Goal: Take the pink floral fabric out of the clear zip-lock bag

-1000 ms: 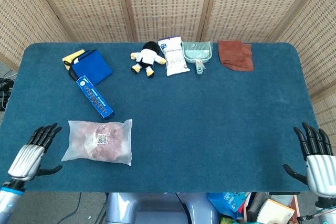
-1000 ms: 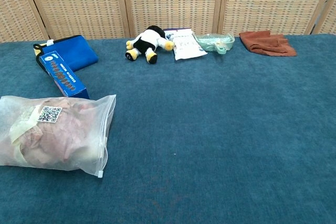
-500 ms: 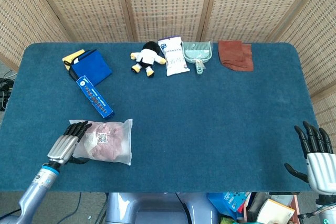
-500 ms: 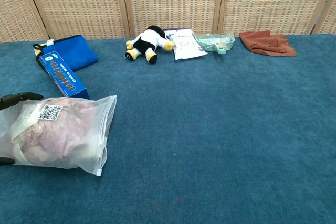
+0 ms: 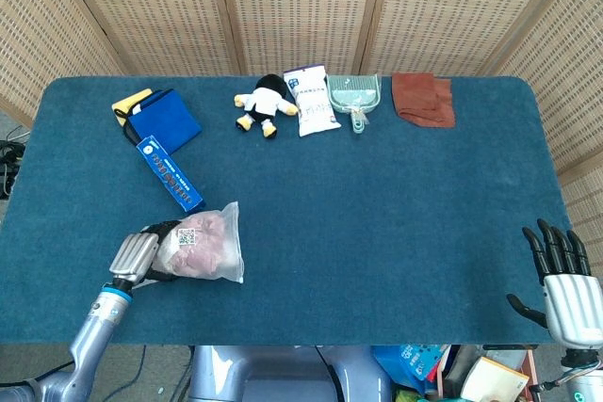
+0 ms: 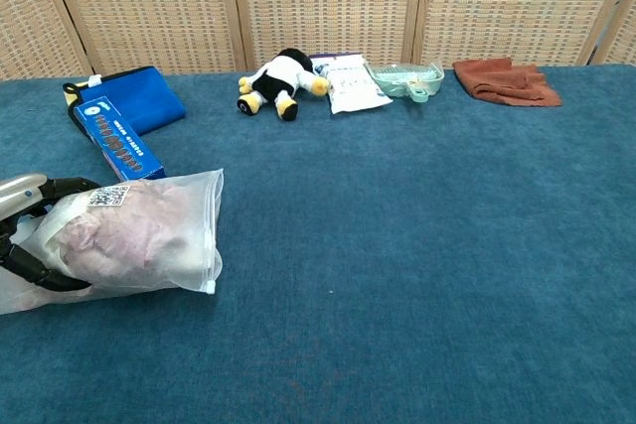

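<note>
I count one zip-lock bag (image 5: 205, 244) holding pink floral fabric (image 6: 124, 238); my left hand (image 5: 141, 253) grips it, right hand (image 5: 563, 281) hangs spread, empty.

Your left hand (image 5: 135, 256) has its fingers around the zip-lock bag (image 5: 204, 243), and the blue box (image 5: 170, 174) lies just beyond those fingertips, so room is tight there. To the right of the bag's far edge you have bare blue table (image 5: 377, 223) all the way across to your right hand (image 5: 562, 281), whose spread fingers touch nothing.
</note>
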